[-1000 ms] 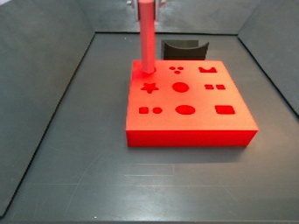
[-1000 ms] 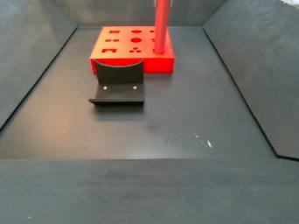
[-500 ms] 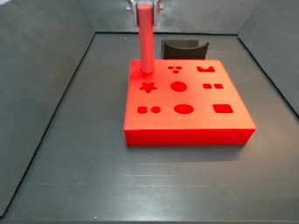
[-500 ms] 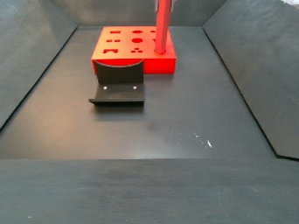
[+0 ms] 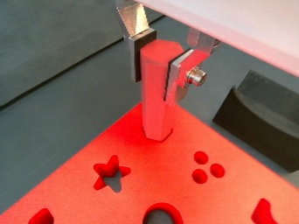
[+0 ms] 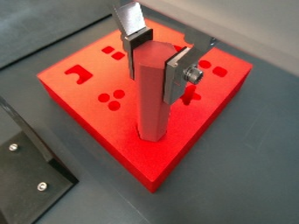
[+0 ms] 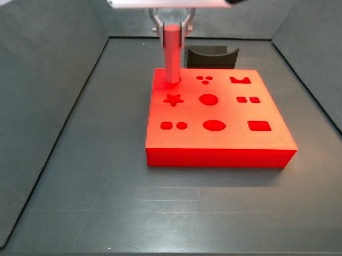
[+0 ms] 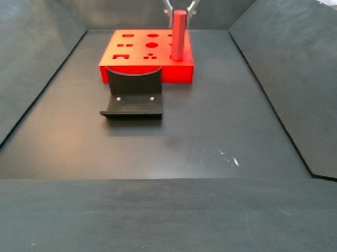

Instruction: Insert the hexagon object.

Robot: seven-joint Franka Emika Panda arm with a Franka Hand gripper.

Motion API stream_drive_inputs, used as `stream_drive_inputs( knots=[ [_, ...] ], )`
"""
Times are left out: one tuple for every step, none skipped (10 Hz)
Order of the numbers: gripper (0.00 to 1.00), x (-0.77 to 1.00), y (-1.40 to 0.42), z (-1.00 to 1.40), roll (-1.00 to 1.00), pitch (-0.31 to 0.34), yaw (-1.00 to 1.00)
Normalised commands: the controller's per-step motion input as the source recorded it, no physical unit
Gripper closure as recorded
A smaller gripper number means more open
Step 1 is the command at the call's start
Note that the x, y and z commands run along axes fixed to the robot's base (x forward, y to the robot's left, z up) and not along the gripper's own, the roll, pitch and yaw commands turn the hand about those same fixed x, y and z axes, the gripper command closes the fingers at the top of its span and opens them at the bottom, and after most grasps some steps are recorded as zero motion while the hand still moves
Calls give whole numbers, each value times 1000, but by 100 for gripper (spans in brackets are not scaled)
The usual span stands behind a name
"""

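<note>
While the gripper [image 5: 160, 54] holds its jaws clamped on the upright red rod [image 5: 158, 92], the rod's lower end meets the red block [image 7: 214, 125] at a corner. A dark curved piece [image 7: 210, 54] sits just behind the block; bare desk [image 7: 160, 210] lies around it.

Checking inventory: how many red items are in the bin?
2. The hexagon object stands upright at a corner of the red block, clamped by the gripper; the red block lies on the floor. None seems hidden.

The hand [image 5: 159, 54] above the far block has flat silver plate fingers [image 6: 132, 19], a round side screw, and a white body.
</note>
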Motion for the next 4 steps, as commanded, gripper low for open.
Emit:
stream_drive_inputs(
  knots=[
    [100,0,0,-374,134,0,-91],
    [100,17,0,-389,157,0,-91],
    [100,37,0,0,0,0,0],
    [100,0,0,0,0,0,0]
  ],
)
